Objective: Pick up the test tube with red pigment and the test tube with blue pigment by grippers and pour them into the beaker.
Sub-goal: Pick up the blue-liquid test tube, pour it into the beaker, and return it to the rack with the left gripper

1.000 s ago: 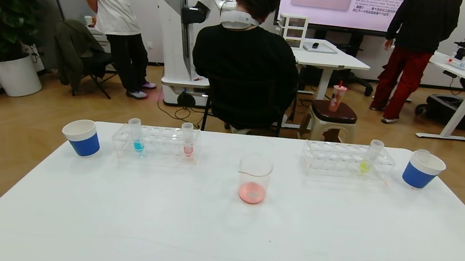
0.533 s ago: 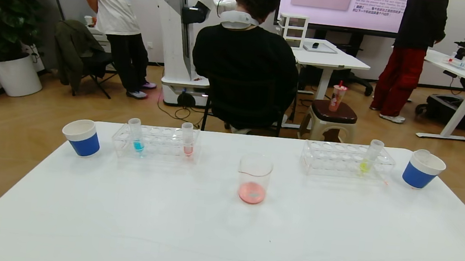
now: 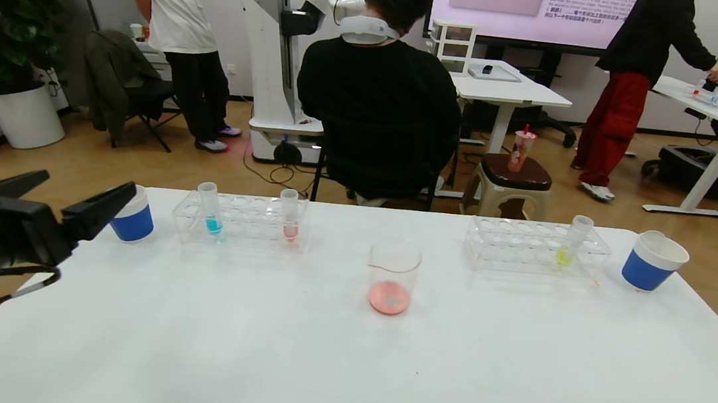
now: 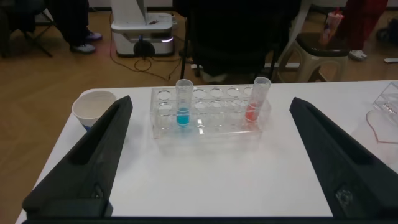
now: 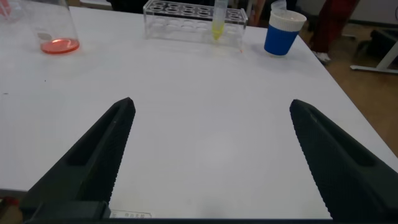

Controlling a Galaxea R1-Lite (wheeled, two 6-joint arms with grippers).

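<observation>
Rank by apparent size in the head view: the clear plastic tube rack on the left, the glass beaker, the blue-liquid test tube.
1. Clear plastic tube rack, widest.
2. Glass beaker; nearer the camera, which flatters it.
3. Blue-liquid test tube, slimmest.

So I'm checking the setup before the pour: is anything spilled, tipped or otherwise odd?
No spill shows. The beaker already holds a shallow red layer. The yellow-green tube and the pinkish-red tube lean in their racks, while the blue tube stands upright. The left claw is open near them.
</observation>
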